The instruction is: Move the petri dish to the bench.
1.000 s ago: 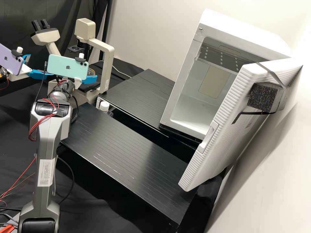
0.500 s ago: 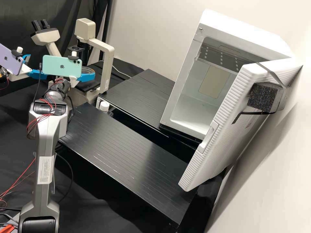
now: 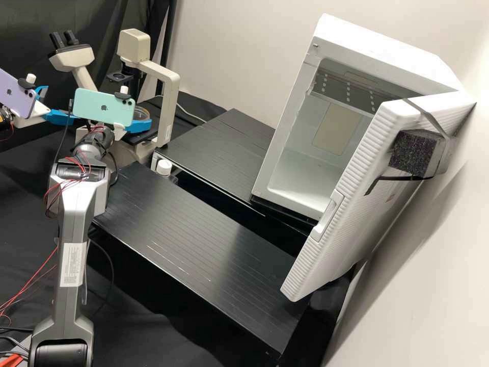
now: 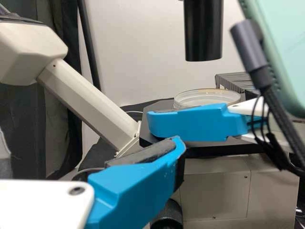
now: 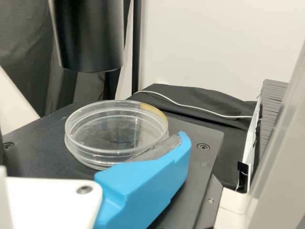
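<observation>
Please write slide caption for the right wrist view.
Clear petri dish on the black microscope stage, a black tube nearby.

High view: pale wall (image 3: 239, 46), upper centre to right edge; dark draped curtain (image 3: 25, 25), upper left; black pole (image 3: 168, 30) between.

Bright, diffuse light; pale sheen on black bench (image 3: 168, 229); soft shadow on wall (image 3: 438, 255) beside white door (image 3: 356, 193); glints on clear dish (image 5: 88, 153).
</observation>
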You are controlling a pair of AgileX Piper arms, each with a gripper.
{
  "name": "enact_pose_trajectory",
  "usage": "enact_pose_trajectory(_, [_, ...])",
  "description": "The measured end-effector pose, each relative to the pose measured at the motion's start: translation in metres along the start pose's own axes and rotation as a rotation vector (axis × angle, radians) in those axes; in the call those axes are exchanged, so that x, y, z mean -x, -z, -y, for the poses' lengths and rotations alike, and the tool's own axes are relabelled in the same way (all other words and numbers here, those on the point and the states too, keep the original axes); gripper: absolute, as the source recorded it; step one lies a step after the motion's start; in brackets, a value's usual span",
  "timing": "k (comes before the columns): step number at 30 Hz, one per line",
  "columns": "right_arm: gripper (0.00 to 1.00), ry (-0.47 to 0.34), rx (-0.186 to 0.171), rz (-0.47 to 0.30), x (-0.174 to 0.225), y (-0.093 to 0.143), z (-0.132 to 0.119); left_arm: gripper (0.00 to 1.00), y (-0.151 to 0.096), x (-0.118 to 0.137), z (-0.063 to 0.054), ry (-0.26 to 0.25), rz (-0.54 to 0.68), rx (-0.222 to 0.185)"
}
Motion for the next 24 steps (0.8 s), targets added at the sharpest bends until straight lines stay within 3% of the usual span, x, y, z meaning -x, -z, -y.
enact_pose_trajectory(6, [1.00, 0.006, 0.002, 0.038, -0.0035, -0.0037, 0.0023, 1.00, 0.0000, 0.0000, 0.0000, 0.000, 0.000, 0.000])
enact_pose_trajectory(7, [0.00, 0.009, 0.006, 0.043, -0.0037, -0.0045, 0.0030, 1.00, 0.0000, 0.0000, 0.0000, 0.000, 0.000, 0.000])
enact_pose_trajectory(24, [0.00, 0.024, 0.015, 0.084, -0.0037, -0.0074, 0.0036, 1.00, 0.0000, 0.0000, 0.0000, 0.000, 0.000, 0.000])
